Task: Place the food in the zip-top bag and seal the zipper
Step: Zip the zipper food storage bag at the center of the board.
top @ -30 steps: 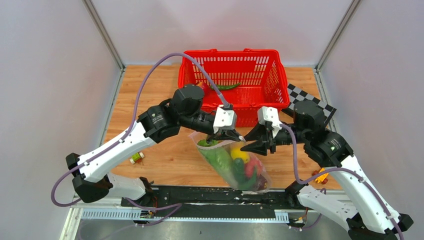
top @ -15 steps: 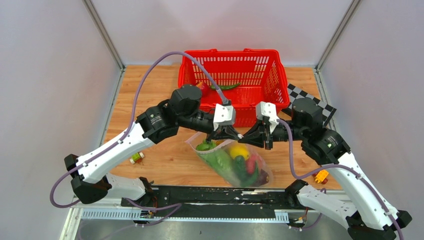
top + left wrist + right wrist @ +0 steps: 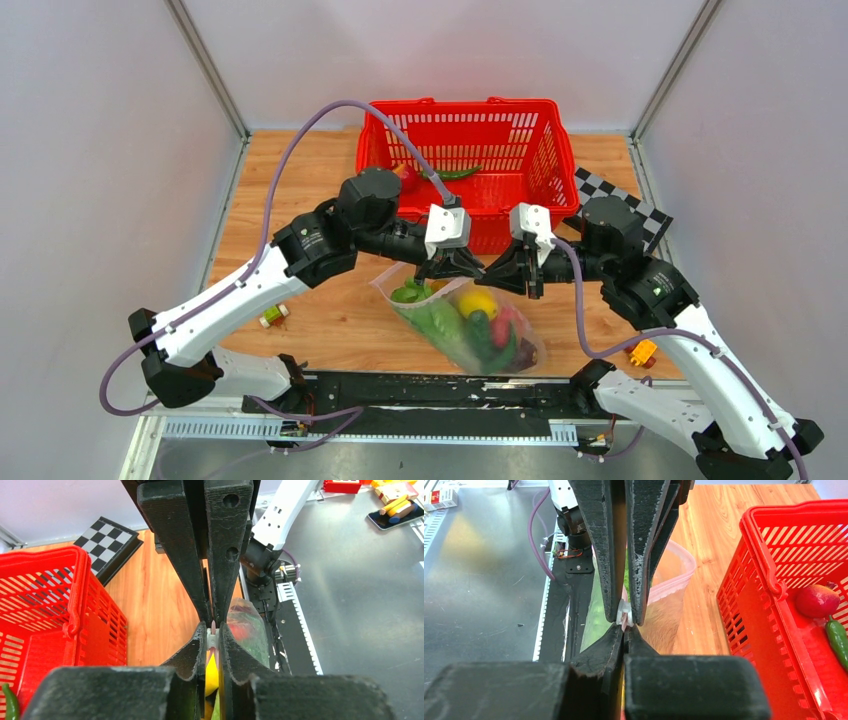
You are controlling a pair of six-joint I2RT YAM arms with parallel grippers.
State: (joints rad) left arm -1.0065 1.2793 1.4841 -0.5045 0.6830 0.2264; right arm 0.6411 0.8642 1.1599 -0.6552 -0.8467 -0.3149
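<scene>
The zip-top bag (image 3: 455, 335) hangs above the wooden table, holding lettuce (image 3: 428, 318), a lemon (image 3: 478, 302), a cucumber (image 3: 481, 338) and a red apple (image 3: 507, 328). My left gripper (image 3: 470, 270) is shut on the zipper's small white piece (image 3: 213, 640) at the bag's mouth. My right gripper (image 3: 492, 275) meets it tip to tip and is shut on the pale zipper strip (image 3: 625, 625) right beside that piece. The bag (image 3: 664, 587) hangs below both grippers. A red apple (image 3: 817, 601) and a green chili (image 3: 838, 636) lie in the red basket (image 3: 545, 160).
The red basket stands just behind the grippers. A checkerboard plate (image 3: 610, 200) lies at the right, an orange toy car (image 3: 642, 352) at the front right, a small toy block (image 3: 272, 316) at the front left. A black rail (image 3: 420, 392) runs along the near edge.
My right gripper has moved left, closed, and now touches the left gripper's tips at the bag's mouth. The bag's mouth has shifted up and left slightly.
</scene>
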